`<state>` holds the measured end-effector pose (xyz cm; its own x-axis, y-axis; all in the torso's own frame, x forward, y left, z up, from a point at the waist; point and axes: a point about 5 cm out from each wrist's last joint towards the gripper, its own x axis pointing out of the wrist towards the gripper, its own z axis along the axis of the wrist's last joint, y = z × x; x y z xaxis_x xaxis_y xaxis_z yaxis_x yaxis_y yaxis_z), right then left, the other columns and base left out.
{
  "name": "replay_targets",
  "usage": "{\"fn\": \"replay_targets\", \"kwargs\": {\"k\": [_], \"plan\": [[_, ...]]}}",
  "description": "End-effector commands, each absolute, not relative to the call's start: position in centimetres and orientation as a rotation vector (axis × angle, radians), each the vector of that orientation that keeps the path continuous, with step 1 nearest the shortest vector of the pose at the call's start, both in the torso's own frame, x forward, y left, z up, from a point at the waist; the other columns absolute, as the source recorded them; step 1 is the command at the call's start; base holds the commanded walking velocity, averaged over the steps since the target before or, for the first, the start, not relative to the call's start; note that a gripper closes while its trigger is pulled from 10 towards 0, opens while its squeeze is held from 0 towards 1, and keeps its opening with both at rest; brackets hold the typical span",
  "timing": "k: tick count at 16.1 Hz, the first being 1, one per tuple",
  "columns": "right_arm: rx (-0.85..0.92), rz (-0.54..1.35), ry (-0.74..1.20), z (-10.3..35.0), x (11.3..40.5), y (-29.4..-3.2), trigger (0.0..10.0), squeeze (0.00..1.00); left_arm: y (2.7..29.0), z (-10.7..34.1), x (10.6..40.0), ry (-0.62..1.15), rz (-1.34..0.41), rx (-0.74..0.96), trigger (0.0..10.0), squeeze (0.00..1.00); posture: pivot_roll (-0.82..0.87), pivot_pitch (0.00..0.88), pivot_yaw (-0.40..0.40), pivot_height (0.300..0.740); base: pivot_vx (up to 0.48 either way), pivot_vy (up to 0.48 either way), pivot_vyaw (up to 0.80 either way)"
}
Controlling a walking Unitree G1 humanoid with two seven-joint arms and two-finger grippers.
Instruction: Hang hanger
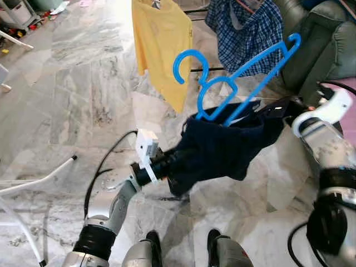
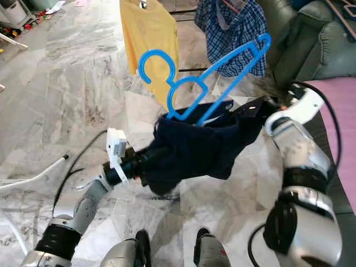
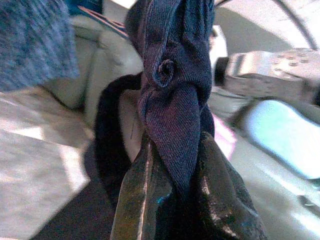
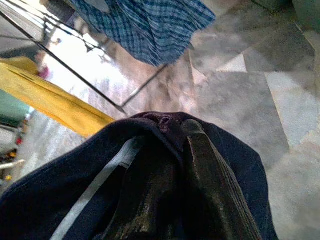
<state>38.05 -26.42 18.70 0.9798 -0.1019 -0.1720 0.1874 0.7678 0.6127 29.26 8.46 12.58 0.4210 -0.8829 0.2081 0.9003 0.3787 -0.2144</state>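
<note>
Setting: marble-tiled floor point(image 1: 89, 83); a drying rack rail point(image 4: 75, 75) ahead carrying a yellow T-shirt point(image 1: 161, 44) and a blue checked shirt point(image 1: 245, 30); a green sofa point(image 1: 322, 44) to my right.

Item: blue plastic hanger point(image 1: 233, 78), tilted, one shoulder end uppermost and hook toward my left, its lower part buried in a dark navy garment point(image 1: 222, 147) stretched between my two arms, short of the rail.

Left gripper point(image 3: 175, 165): jaws closed on a bunched fold of the garment.

Right gripper point(image 4: 165, 145): jaws pinching the garment's other edge.

Handling, my estimate: hanger light, stiff, smooth, apt to slide loose in limp cloth. I judge the best hold to be the neck just under the hook.
</note>
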Motion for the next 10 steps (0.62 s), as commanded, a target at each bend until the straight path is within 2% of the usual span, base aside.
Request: {"fn": "replay_targets", "kwargs": {"k": [1, 5, 10], "plan": [[0.674, -0.209, 0.124, 18.8, 38.0, -27.4, 0.0, 0.0, 8.7, 12.4, 28.7, -0.057, -1.175, -0.329, 0.0, 0.0, -0.16, 0.255, 0.052, 0.74, 0.0, 0.0, 0.0], [0.686, -0.267, 0.169, 17.7, 37.9, -27.7, 0.0, 0.0, 8.9, 11.9, 27.7, -0.014, -1.282, -0.351, 0.0, 0.0, -0.16, 0.252, 0.045, 0.74, 0.0, 0.0, 0.0], [0.694, -0.354, 0.132, 18.1, 37.4, -30.1, 0.0, 0.0, 9.8, 11.1, 27.3, 0.053, -1.314, -0.436, 0.0, 0.0, -0.17, 0.254, 0.046, 0.74, 0.0, 0.0, 0.0]]}}
